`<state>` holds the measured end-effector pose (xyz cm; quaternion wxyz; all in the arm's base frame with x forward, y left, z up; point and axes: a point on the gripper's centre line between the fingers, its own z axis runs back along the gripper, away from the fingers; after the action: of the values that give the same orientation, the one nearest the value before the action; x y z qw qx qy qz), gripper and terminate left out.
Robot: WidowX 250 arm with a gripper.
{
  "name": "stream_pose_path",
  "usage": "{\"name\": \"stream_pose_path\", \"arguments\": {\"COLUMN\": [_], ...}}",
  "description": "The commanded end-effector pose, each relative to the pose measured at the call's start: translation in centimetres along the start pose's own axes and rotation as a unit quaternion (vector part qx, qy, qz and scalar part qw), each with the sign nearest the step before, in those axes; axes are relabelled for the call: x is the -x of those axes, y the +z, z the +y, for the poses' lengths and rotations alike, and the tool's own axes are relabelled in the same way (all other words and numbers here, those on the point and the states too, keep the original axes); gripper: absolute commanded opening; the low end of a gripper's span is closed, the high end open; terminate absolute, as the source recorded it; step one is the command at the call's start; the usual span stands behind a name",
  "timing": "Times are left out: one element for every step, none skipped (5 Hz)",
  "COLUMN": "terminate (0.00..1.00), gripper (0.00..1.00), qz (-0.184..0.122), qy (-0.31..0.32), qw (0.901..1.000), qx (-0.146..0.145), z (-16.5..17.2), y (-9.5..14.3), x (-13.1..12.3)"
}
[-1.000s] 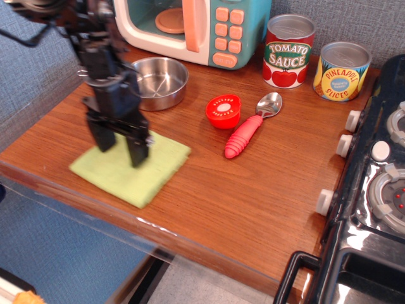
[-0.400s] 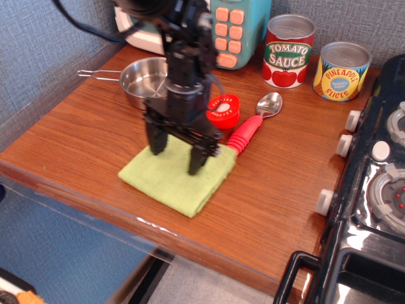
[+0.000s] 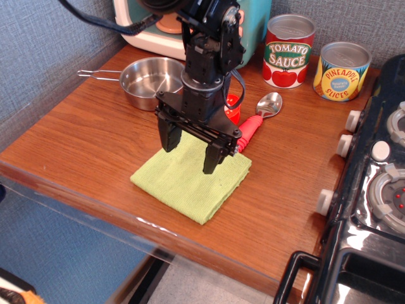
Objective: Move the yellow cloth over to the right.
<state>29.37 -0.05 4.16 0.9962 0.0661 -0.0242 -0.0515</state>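
Observation:
The yellow cloth [image 3: 185,185] lies flat on the wooden counter [image 3: 82,139] near its front edge, left of centre. It is lime green, folded and roughly square. My gripper [image 3: 188,159] stands upright over the cloth's far half. It is open, jaws spread wide, one fingertip [image 3: 168,147] near the cloth's far left edge and the other near its far right part. The tips are on or just above the fabric; I cannot tell which. Nothing is held between the jaws.
A steel pan [image 3: 149,79] with a wire handle sits behind the cloth. A red cup [image 3: 233,109] is partly hidden by the arm, next to a red-handled spoon [image 3: 261,113]. Tomato sauce can [image 3: 288,50], pineapple can [image 3: 342,71], toy microwave [image 3: 253,28] at back. Stove [image 3: 380,183] on the right.
The cloth has slid rightward along the counter together with my open gripper, from the front left corner to left of centre. The pan's handle now shows.

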Motion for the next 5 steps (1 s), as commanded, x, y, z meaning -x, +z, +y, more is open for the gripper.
{"name": "stream_pose_path", "arguments": {"terminate": [0.00,0.00,0.00,0.00,0.00], "gripper": [1.00,1.00,1.00,1.00,1.00], "qz": [-0.045,-0.058,-0.045,-0.029,-0.029], "qy": [0.049,0.048,0.034,0.013,0.013], "qw": [0.9978,0.9970,0.9977,0.9988,0.9988], "qx": [0.005,0.019,0.037,0.038,0.038], "z": [2.0,2.9,3.3,3.8,3.8], "y": [4.2,6.3,6.1,4.9,4.9], "x": [-0.2,0.0,-0.3,-0.4,-0.4]}}
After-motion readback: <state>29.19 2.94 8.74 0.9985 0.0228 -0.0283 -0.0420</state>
